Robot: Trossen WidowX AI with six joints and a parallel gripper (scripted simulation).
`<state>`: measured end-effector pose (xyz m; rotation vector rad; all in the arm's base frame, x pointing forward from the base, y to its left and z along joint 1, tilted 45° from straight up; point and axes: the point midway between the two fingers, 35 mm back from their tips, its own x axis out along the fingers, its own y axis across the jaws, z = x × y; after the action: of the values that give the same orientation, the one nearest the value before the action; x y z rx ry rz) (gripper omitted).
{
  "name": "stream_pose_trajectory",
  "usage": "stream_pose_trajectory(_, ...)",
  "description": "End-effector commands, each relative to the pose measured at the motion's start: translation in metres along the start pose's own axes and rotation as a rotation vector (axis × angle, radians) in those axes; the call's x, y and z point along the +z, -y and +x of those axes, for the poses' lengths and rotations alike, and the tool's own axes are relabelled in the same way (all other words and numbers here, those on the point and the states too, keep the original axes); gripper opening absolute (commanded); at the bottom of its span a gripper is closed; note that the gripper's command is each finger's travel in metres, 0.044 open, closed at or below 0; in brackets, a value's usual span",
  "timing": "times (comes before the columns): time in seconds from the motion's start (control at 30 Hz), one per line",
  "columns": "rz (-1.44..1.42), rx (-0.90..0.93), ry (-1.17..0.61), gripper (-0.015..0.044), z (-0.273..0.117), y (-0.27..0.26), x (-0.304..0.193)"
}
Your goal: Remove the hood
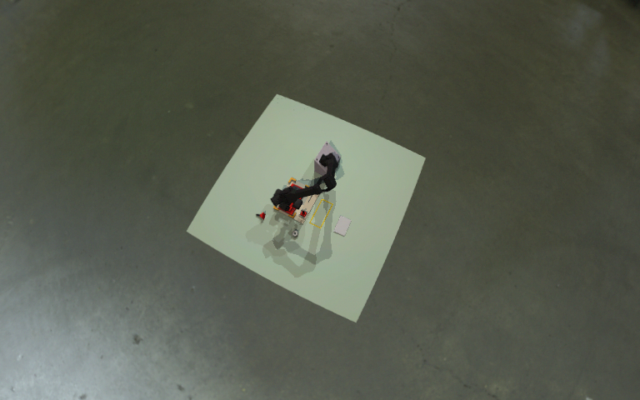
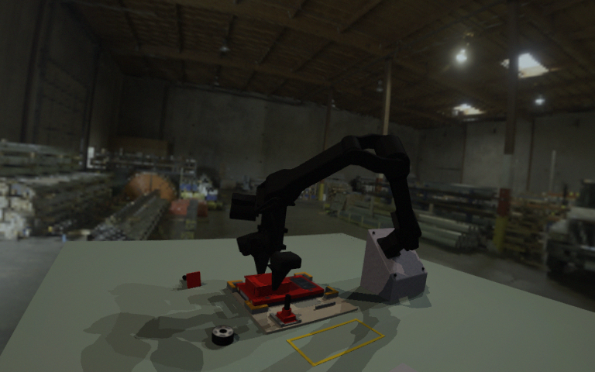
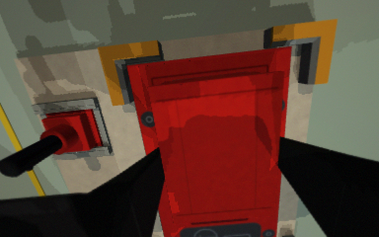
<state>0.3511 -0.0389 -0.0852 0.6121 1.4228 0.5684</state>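
Red hood (image 3: 217,143): centre of wrist frame, seated on toy car (image 2: 280,289), pinched at both side edges by claw (image 3: 219,163). Marked area (image 2: 335,340): lower right on tabletop (image 2: 109,263).

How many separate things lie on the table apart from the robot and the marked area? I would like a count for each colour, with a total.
Red: 2 - flat red hood gripped in the claw; small red block.
Black: 1 - round black wheel.
White: 1 - flat white plate.
Beige: 1 - beige base board.
Total: 5
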Motion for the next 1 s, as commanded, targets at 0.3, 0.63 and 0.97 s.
stream_pose_trajectory(0.3,-0.003,-0.003,0.0,0.0,-0.009,0.0,0.0)
stream_pose_trajectory(0.63,-0.003,-0.003,0.0,0.0,-0.015,0.0,0.0)
stream_pose_trajectory(0.97,-0.003,-0.003,0.0,0.0,-0.022,0.0,0.0)
